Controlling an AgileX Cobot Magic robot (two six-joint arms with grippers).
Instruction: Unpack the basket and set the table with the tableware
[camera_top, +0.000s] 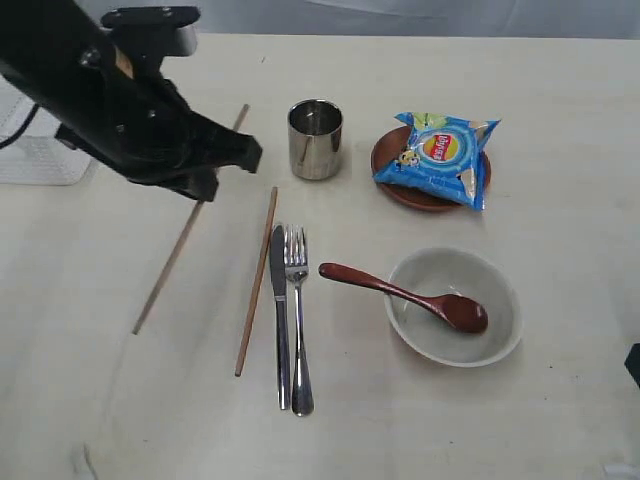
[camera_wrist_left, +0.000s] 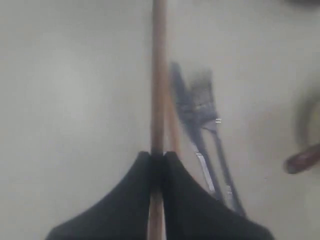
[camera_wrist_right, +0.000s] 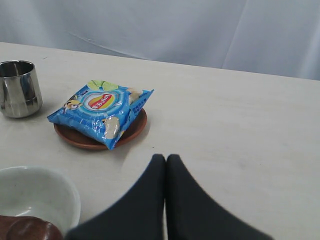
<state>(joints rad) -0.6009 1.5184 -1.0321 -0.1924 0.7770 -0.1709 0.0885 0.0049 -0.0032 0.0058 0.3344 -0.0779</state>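
On the pale worktop (camera_top: 560, 90) a steel cup (camera_top: 315, 138) and a brown plate (camera_top: 418, 202) stand on the far side. Nearer, a chopstick (camera_top: 256, 283), knife (camera_top: 279, 300) and fork (camera_top: 298, 320) lie side by side, a cream bowl (camera_top: 430, 330) to their right. A white basket (camera_top: 40, 160) sits far left.

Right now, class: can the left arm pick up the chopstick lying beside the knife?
Probably not yet: the left pincer is shut on one chopstick. The other chopstick, beside the knife, lies uncovered close by.

All-black robot hardware
The left arm (camera_top: 120, 115) is bulky black, with a grey-topped block (camera_top: 150, 20) and a thin dark cable (camera_top: 22, 125); left gripper (camera_wrist_left: 157, 154) and right gripper (camera_wrist_right: 166, 158) end in smooth tapering black fingers (camera_wrist_right: 142, 202).
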